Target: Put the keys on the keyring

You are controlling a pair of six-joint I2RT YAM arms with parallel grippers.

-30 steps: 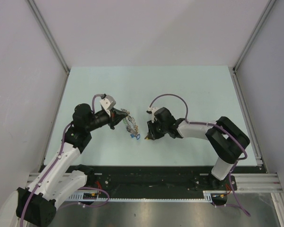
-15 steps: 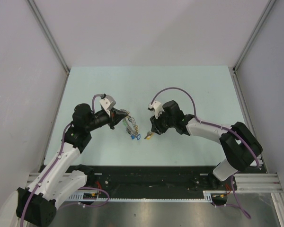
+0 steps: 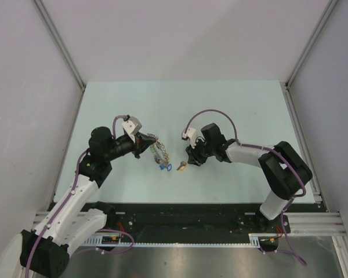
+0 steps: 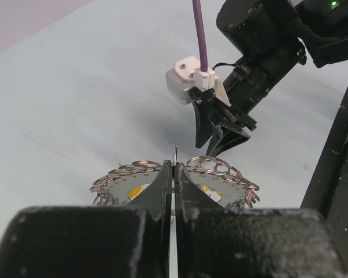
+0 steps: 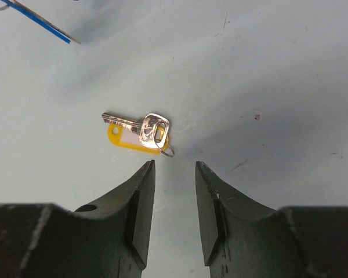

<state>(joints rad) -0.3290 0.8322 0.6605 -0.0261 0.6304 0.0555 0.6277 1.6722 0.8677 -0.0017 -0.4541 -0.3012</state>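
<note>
1. The left gripper (image 4: pixel 174 168) sits at the lower centre of the left wrist view. Its two fingers are pressed together with only a hairline between them, clamped on the near edge of the keyring (image 4: pixel 220 171).
2. The keyring spreads out to either side of those fingers, its rim fringed with small silver loops. Spots of yellow show on its face.
3. In the top view the keyring (image 3: pixel 158 152) lies left of centre, reaching down and to the right from the left gripper (image 3: pixel 144 143). A blue tag (image 3: pixel 167 168) is at its lower end. Whether that end touches the worktop (image 3: pixel 220 110) I cannot tell.
4. The right gripper (image 5: pixel 175 168) has its fingers apart with nothing between them, pointing down at the worktop.
5. Of the keys, one yellow-tagged key (image 5: pixel 140 132) lies flat on the worktop just beyond the right gripper's tips, near the centre of the right wrist view. Its silver blade points to the frame's left, and a small loop sits at its head.
6. In the top view this yellow-tagged key (image 3: pixel 181 168) lies between the blue tag and the right gripper (image 3: pixel 188 162), apart from the keyring.
</note>
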